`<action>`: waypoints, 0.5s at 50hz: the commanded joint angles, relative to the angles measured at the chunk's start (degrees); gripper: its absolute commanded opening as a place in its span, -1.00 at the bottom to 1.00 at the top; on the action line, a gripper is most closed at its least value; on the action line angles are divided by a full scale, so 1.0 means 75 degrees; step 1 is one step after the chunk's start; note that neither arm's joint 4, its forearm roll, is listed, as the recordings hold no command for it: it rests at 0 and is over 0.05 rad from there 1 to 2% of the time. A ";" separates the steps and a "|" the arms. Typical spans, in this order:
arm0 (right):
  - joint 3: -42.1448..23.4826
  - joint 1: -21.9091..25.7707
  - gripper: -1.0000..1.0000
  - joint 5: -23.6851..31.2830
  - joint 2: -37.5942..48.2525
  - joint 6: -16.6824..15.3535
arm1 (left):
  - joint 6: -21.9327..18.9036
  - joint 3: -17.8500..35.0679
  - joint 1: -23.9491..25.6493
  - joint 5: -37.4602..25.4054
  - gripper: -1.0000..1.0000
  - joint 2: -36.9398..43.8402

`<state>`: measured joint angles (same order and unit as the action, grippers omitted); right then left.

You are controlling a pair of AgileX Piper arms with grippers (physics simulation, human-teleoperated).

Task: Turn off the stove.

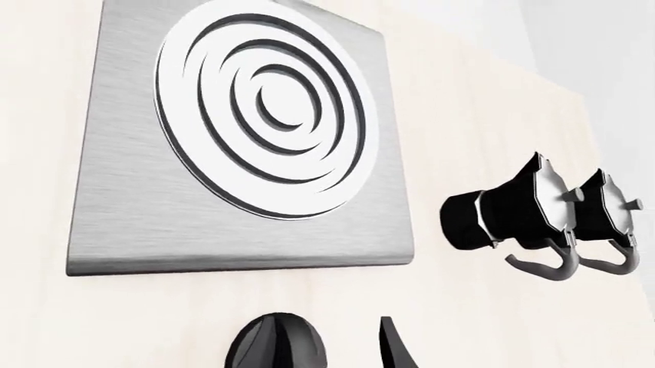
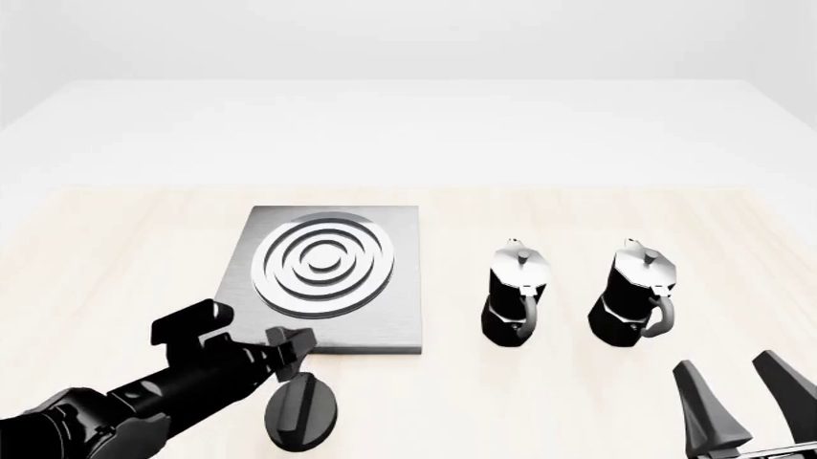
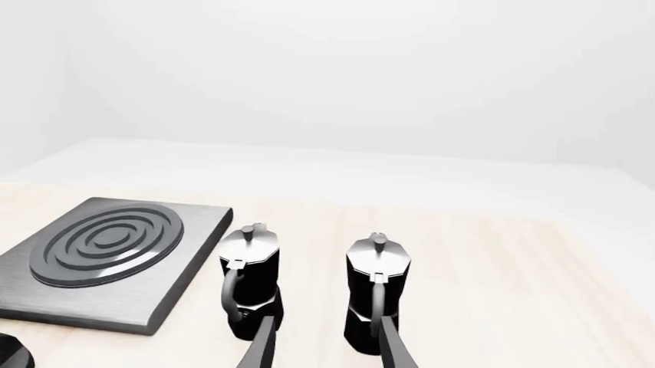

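Observation:
The stove's brushed-grey plate (image 2: 402,320) with raised silver rings lies left of centre on the table, also seen in the left wrist view (image 1: 133,222) and the right wrist view (image 3: 184,264). Its round black ridged knob (image 2: 302,411) sits apart, just in front of the plate. My left gripper (image 2: 291,342) hovers over the knob's far edge, open and holding nothing. In the left wrist view the knob (image 1: 276,346) covers one finger's place and one finger (image 1: 394,349) shows beside it. My right gripper (image 2: 738,382) stands open at the near right, empty.
Two black-and-silver moka pots (image 2: 515,292) (image 2: 634,292) stand upright side by side right of the plate. The right gripper (image 3: 327,345) points at them (image 3: 251,280) (image 3: 376,291) from a short way in front. The light wooden tabletop (image 2: 128,249) ends at a pale far edge.

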<state>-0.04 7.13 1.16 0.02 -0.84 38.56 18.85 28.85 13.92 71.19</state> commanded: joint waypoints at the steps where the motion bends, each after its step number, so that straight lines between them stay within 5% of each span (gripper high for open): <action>1: 0.0000 0.0026 1.00 -0.0027 -0.0001 -0.0038 | -0.0074 -0.0126 -0.0396 -0.0754 1.00 -0.1092; 25: -0.0006 0.0110 1.00 -0.0098 -0.0001 -0.0065 | -0.0084 -0.0216 -0.1082 -0.2791 1.00 -0.3878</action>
<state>-0.08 7.69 0.60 0.02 -1.25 37.70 18.03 22.63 -1.71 49.77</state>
